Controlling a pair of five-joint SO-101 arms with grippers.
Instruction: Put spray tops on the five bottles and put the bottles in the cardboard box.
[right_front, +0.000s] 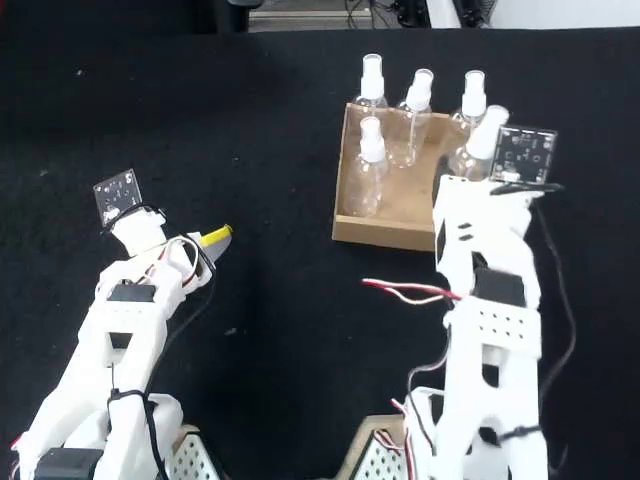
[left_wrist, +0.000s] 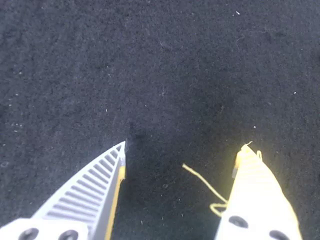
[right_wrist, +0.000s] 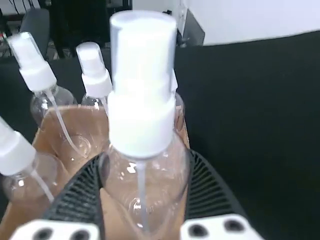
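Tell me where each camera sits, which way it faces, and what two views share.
High view: fixed above the table, looking down; left arm and right arm enter from the bottom edge.
Left wrist view: on the left arm, facing down at bare table cloth; the open left gripper frames it.
Right wrist view: on the right arm, facing over the cardboard box; the right gripper clasps a capped bottle.
Shared: high and right wrist views both show that bottle, the box and other bottles.
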